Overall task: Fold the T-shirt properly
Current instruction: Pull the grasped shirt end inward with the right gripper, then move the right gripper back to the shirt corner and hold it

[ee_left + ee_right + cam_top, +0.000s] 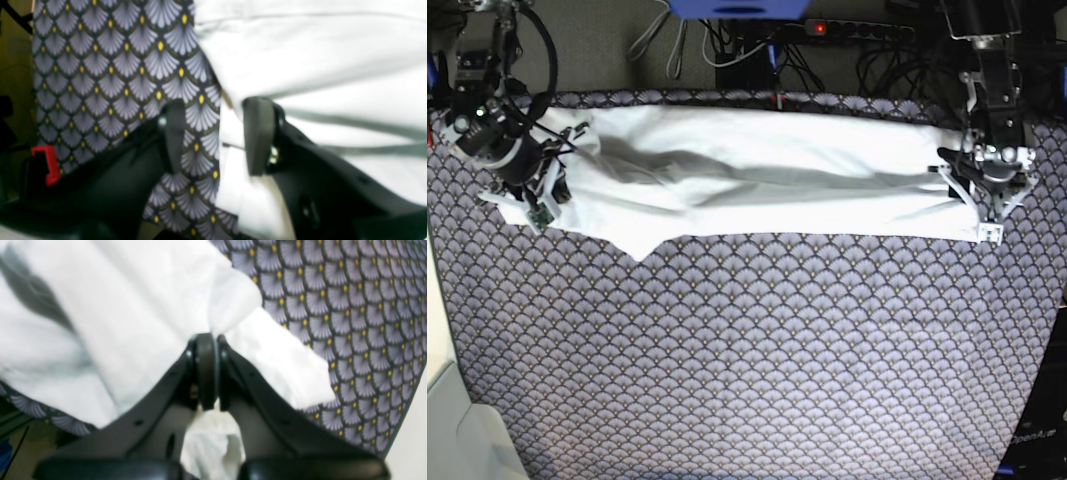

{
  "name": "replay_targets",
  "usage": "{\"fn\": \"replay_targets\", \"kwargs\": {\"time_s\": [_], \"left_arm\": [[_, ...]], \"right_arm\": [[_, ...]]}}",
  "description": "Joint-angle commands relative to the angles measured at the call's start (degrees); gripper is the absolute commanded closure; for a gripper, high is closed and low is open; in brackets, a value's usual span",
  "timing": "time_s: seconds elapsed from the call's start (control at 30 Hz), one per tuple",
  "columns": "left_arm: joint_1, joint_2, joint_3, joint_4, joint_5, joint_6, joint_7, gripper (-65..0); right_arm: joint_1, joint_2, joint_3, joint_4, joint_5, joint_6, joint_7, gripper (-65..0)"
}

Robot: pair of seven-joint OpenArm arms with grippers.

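One T-shirt [757,175], two grippers. Near half of patterned tablecloth [747,360] is bare, wide room. Shirt lies as a long folded band across the far side. Right gripper [206,340] pressed together, pinching its end; left gripper [213,133] half spread, straddling the other end's edge.

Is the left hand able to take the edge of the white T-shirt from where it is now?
Probably yes. The left hand stands open at the T-shirt's end, one finger on the cloth, the other over the patterned tablecloth; the edge lies between them and nothing blocks it.
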Motion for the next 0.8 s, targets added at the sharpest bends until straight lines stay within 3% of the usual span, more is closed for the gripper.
{"fn": "replay_targets", "kwargs": {"time_s": [0.0,0.77], "left_arm": [[-0.7,-0.7,-0.3,-0.2,0.5,0.3,0.2,-28.4],[-0.8,-0.8,-0.3,-1.7,0.6,0.3,-3.2,-28.4]], "right_arm": [[0.3,0.7,0.9,1.1,0.1,-0.1,0.7,0.0],[-1.4,-1.0,4.0,-3.6,0.1,-0.1,0.8,0.0]]}}
